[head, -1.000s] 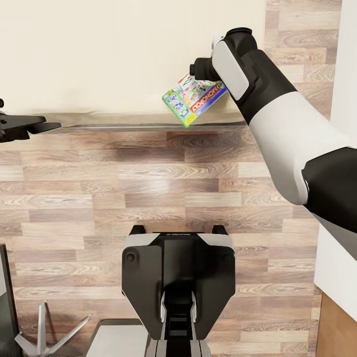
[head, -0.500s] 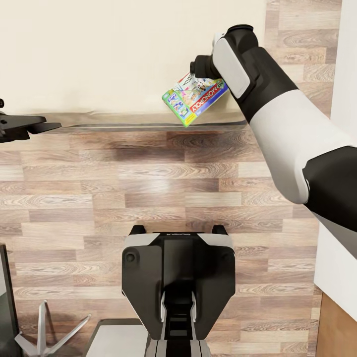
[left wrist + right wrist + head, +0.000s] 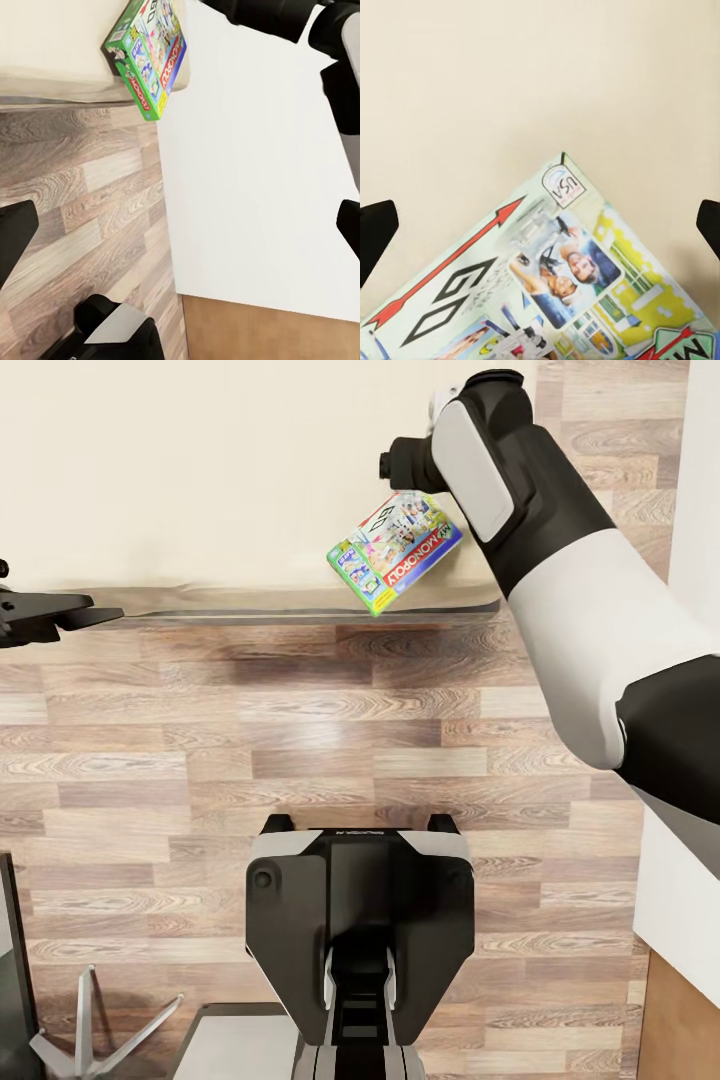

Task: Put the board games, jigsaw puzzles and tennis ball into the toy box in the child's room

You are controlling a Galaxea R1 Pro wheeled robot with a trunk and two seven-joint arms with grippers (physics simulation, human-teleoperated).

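While the Monopoly board game (image 3: 394,551) is lying at the bed (image 3: 200,480) edge upper-centre, right gripper (image 3: 540,225) is hovering spread above it, ungrasped; left gripper (image 3: 90,614) state unclear.

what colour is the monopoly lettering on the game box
White letters on a red band, on the green-edged board game lying on the bed; the head view shows it best.

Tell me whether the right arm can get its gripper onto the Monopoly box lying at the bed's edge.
Probably yes. The right gripper hovers open just above the Monopoly box on the bed, with nothing between them.
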